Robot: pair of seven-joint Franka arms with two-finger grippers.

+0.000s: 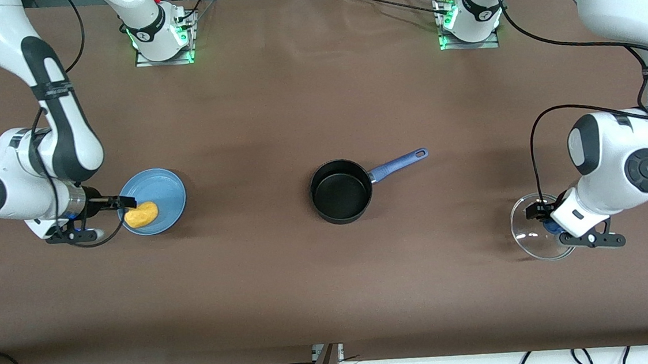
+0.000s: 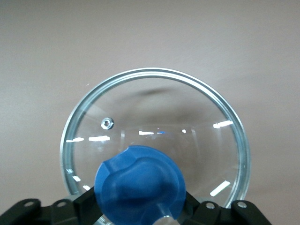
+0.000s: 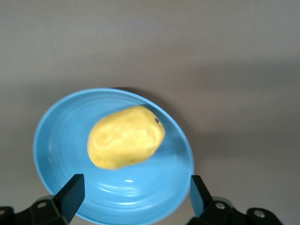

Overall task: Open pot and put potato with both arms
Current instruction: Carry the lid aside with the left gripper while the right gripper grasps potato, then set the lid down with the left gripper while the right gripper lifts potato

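Note:
The black pot [image 1: 341, 191] stands uncovered in the middle of the table, its blue handle [image 1: 399, 163] pointing toward the left arm's end. The yellow-orange potato [image 1: 141, 214] lies on a blue plate [image 1: 165, 186] at the right arm's end; it also shows in the right wrist view [image 3: 125, 137]. My right gripper [image 1: 128, 204] is open just above the plate's rim, its fingers [image 3: 74, 187] wide apart and short of the potato. My left gripper [image 1: 542, 218] is part open around the blue knob [image 2: 139, 183] of the clear glass lid [image 1: 528, 236], low over the table at the left arm's end.
Bare brown table lies between the plate, the pot and the lid. The arm bases [image 1: 161, 38] stand along the table edge farthest from the front camera. Cables hang past the table edge nearest to that camera.

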